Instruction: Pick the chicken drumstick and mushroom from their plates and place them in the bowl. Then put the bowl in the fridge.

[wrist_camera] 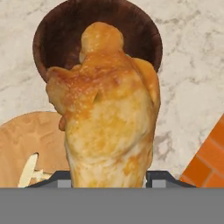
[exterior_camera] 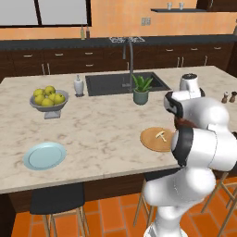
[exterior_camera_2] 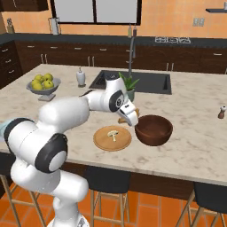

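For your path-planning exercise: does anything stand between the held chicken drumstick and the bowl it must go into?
Nothing visible does. The chicken drumstick, gripped between the fingers, hangs close to the bowl, whose inside is bare. The mushroom lies on its tan plate, off to the side.

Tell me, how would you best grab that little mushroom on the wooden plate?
Probably by the cap, coming straight down from above. The mushroom lies flat on its side on the tan plate, so its thin stem offers little to pinch, and the wider cap gives more.
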